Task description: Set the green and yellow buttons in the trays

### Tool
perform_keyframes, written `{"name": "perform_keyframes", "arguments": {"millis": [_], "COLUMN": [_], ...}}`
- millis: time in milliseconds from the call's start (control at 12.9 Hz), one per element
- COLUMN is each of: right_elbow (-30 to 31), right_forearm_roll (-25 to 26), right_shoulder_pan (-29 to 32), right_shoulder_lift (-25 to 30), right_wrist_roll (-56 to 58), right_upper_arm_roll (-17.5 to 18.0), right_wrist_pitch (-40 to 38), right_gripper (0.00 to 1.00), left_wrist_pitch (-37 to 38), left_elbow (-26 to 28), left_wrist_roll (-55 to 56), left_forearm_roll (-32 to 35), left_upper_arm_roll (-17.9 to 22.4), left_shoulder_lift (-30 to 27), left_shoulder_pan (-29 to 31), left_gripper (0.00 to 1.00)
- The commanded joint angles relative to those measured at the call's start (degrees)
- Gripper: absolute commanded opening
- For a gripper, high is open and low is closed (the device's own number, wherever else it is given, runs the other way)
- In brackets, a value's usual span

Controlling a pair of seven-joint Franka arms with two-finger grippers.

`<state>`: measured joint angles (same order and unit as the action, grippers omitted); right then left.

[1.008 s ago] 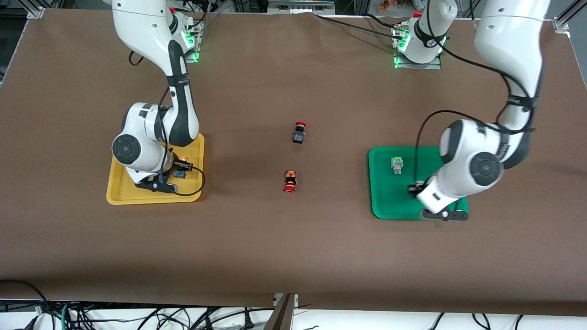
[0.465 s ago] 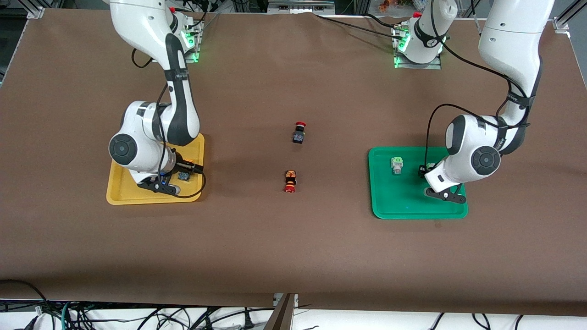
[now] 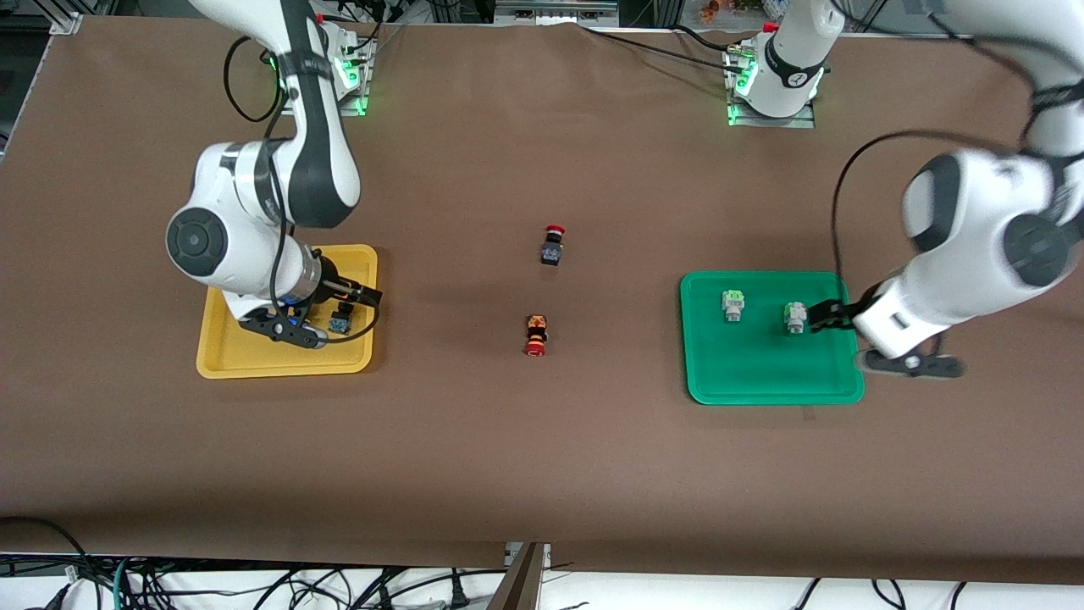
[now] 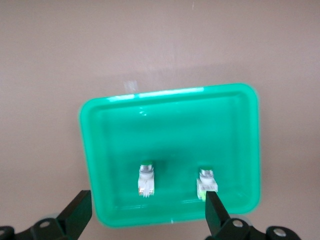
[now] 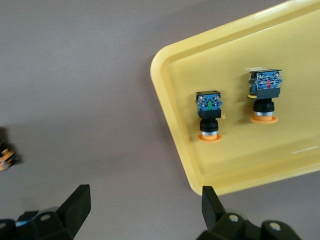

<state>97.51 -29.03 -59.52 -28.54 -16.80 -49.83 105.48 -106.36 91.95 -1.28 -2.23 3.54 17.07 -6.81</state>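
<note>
Two green-capped white buttons lie in the green tray. My left gripper hangs open and empty over that tray's edge toward the left arm's end. Its wrist view shows the tray, both buttons and the spread gripper. My right gripper is open and empty above the yellow tray. One yellow-capped button shows there; the arm hides the other. The right wrist view shows both in the tray, with the gripper over bare table.
Two red-capped switches lie mid-table between the trays, one farther from the front camera, one nearer. The nearer one shows partly in the right wrist view. The arm bases stand along the table's back edge.
The left gripper let go of the second green button in the green tray, then rose and drew back toward the left arm's end. The right arm rose from the yellow tray.
</note>
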Motion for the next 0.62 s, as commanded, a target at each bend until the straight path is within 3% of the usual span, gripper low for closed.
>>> {"name": "perform_keyframes", "arguments": {"millis": [0, 388, 543], "right_elbow": [-0.8, -0.8, -1.3], "right_forearm_roll": [6.8, 16.4, 21.8], "right_shoulder_pan": [-1.4, -0.8, 9.5], "right_shoulder_lift": [6.5, 17.7, 23.1], "right_wrist_roll": [-1.6, 0.0, 0.9], "right_upper_arm_roll": [-0.7, 0.6, 11.5], "right_wrist_pitch": [-4.0, -12.0, -14.8], "right_gripper": [0.99, 0.99, 0.99], "left_wrist_pitch": [11.1, 20.6, 21.2], "left_elbow": [-4.8, -4.5, -4.0], "left_wrist_roll": [0.3, 6.5, 6.4], "left_forearm_roll": [-0.8, -0.1, -0.1], "left_upper_arm_roll": [2.7, 3.5, 3.5], "left_shoulder_lift": [-4.9, -12.9, -14.6], "left_shoulder_pan": [0.0, 1.4, 1.6], "left_gripper": [1.00, 1.00, 1.00]}}
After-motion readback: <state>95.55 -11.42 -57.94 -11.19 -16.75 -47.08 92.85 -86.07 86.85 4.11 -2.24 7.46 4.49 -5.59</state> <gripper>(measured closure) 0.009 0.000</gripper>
